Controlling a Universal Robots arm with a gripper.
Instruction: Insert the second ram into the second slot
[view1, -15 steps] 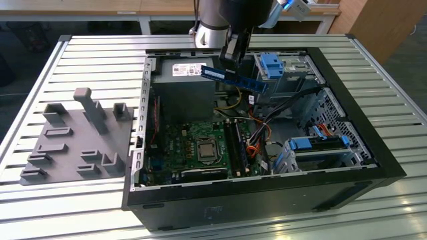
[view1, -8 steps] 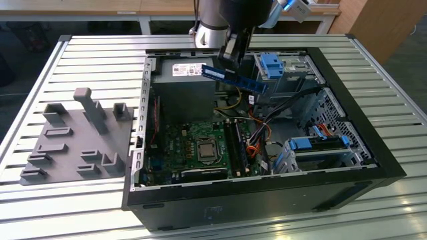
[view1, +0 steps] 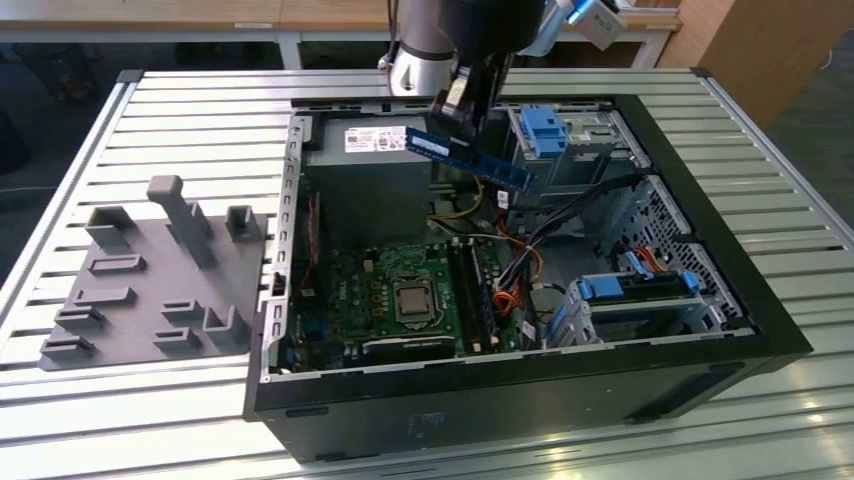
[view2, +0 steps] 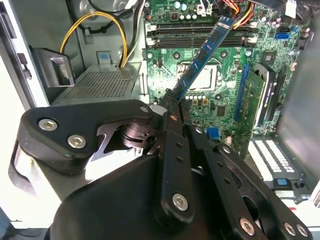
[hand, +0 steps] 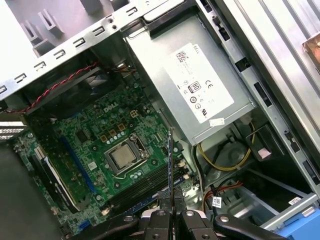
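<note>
my fingers (view2: 172, 135) are clamped near the middle of the ram (view1: 470, 160), up in the air above the board (view1: 354, 290); in the exterior view it runs 10 to 4, slots (view1: 475, 285) at its 6 o'clock

A table (view1: 160, 100) of ribbed aluminium slats carries two things. An open black computer case (view1: 534, 400) lies on its side on the slats, directly beneath the gripper (view1: 451, 118). A grey fixture plate (view1: 140, 338) with upright pegs and brackets lies flat, away from the gripper toward the exterior view's left, just beside the case
</note>
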